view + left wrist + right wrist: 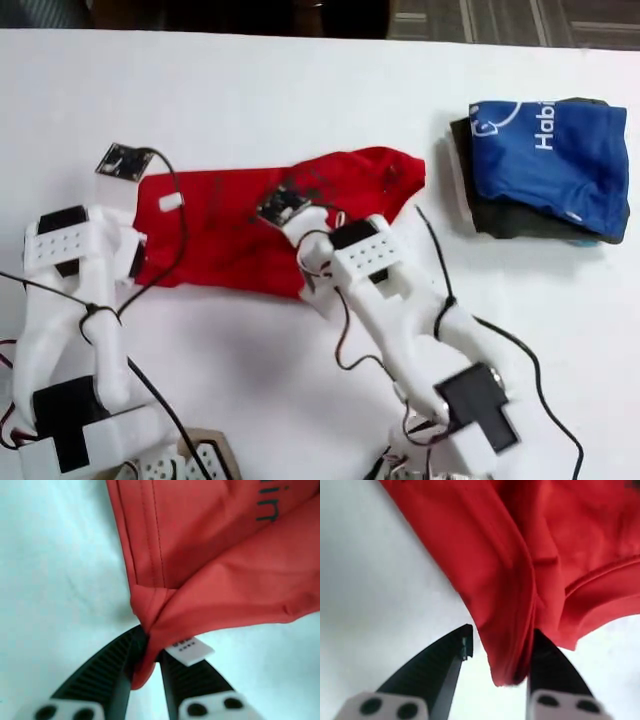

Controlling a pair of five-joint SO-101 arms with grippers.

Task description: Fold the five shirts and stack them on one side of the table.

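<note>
While the left gripper (pixel 147 650) is clenched on a bunched corner of the red shirt (pixel 230 235), which lies left of centre in the high view, the right gripper (pixel 497 650) straddles the shirt's lower edge with its jaws apart. It likely needs to close firmly there first, so both corners rise evenly and the fold lands flat, clear of the folded stack (pixel 545 170) at the right
</note>
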